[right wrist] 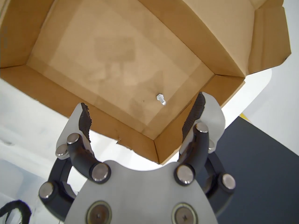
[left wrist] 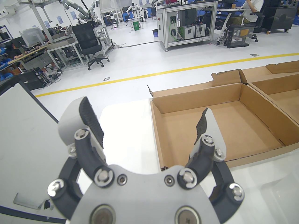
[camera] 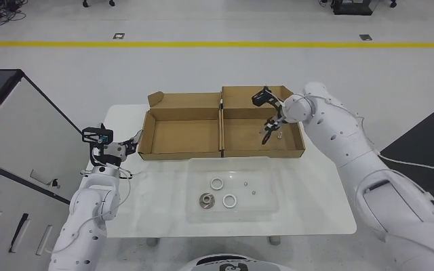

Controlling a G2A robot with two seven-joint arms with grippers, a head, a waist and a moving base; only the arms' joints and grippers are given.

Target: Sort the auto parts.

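Note:
Two open cardboard boxes stand side by side at the back of the table: the left box [camera: 180, 135] [left wrist: 233, 127] is empty, and the right box [camera: 244, 132] [right wrist: 112, 54] holds one small white bolt [right wrist: 161, 99] near a corner. My right gripper [camera: 268, 133] [right wrist: 142, 108] hangs open over that box with nothing between its fingers. My left gripper [camera: 131, 144] [left wrist: 147, 122] is open and empty beside the left box's outer wall. A clear tray [camera: 261, 203] in front holds two white rings [camera: 217, 183] [camera: 230, 200], a metal bearing-like part [camera: 207, 200] and two tiny parts [camera: 245, 181].
The white table [camera: 312, 196] has bare surface to the right of the tray and in front of the boxes. A tilted white panel [camera: 34, 129] stands off the table's left side. The box flaps [camera: 156, 99] stick up at the back.

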